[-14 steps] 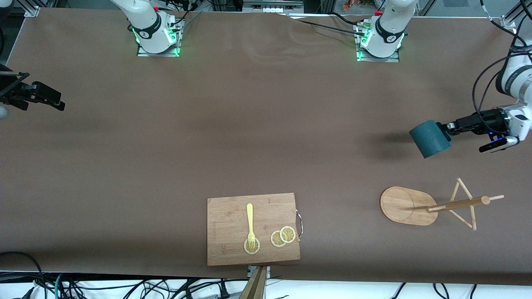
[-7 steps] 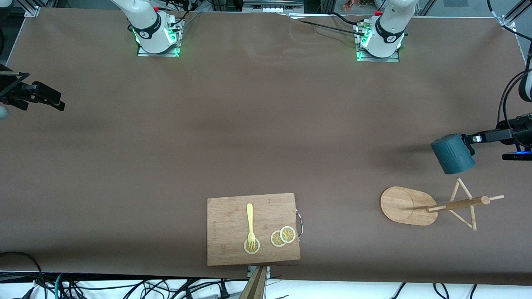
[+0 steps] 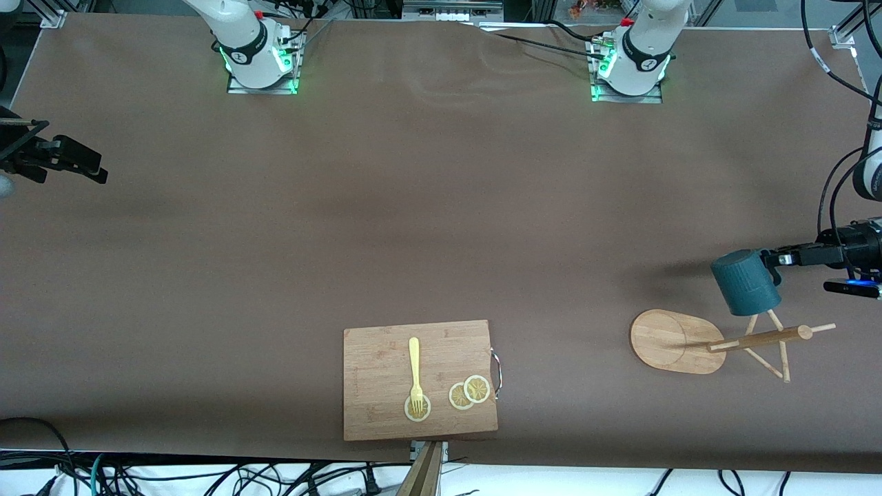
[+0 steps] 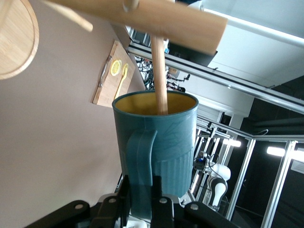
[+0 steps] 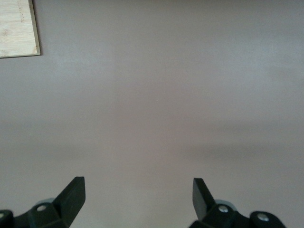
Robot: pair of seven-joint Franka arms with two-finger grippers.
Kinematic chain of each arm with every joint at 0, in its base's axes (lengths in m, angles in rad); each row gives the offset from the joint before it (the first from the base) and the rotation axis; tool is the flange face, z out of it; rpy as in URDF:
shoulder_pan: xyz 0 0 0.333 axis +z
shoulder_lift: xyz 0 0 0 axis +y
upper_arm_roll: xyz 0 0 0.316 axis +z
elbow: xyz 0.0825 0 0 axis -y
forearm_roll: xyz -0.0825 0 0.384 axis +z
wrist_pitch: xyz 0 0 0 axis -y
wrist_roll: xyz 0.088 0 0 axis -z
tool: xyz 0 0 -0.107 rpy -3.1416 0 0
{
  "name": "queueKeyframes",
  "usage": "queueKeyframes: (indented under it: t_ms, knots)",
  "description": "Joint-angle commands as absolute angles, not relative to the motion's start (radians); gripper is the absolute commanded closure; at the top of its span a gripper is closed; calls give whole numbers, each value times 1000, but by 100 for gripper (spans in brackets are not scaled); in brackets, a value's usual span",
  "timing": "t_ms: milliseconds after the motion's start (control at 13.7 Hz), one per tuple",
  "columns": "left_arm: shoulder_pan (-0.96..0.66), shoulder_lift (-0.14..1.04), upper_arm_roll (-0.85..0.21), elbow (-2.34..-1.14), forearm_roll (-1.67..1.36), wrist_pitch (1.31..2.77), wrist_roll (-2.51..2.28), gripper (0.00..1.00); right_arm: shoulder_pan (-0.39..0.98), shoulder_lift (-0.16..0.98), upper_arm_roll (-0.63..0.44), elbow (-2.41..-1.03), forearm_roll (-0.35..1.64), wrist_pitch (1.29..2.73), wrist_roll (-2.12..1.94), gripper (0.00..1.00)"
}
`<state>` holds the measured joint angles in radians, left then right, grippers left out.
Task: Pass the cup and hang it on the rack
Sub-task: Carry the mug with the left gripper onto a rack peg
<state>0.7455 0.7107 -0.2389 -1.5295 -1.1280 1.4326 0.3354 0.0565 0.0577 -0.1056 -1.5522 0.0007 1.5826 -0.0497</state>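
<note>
The dark teal ribbed cup (image 3: 746, 282) hangs in the air over the upper pegs of the bamboo rack (image 3: 751, 337), at the left arm's end of the table. My left gripper (image 3: 775, 260) is shut on the cup's loop handle. In the left wrist view my left gripper (image 4: 142, 190) grips the handle, and a thin peg (image 4: 160, 80) from the rack's post (image 4: 156, 19) reaches into the mouth of the cup (image 4: 161, 142). The rack's oval base (image 3: 672, 341) rests on the table. My right gripper (image 3: 93, 165) waits open and empty at the right arm's end, and its own view shows it (image 5: 137, 185) above bare table.
A rectangular bamboo cutting board (image 3: 419, 379) lies near the front edge at mid-table, carrying a yellow fork (image 3: 415, 368) and lemon slices (image 3: 470, 393). A corner of the board shows in the right wrist view (image 5: 19, 28).
My left gripper carried the cup toward the left arm's end, then toward the rack. The cup now covers the top of the rack's upper pegs. The right arm has not moved.
</note>
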Motion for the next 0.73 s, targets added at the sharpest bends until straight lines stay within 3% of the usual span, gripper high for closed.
queueKeyframes:
  t_ms: [0, 656]
  knots:
    - [729, 762, -241, -1450, -1126, 1451, 278, 100, 44, 63, -95, -1532, -6, 1569, -46, 0]
    - [726, 802, -239, -1401, -1149, 1496, 97, 100, 44, 63, -95, -1532, -6, 1569, -46, 0]
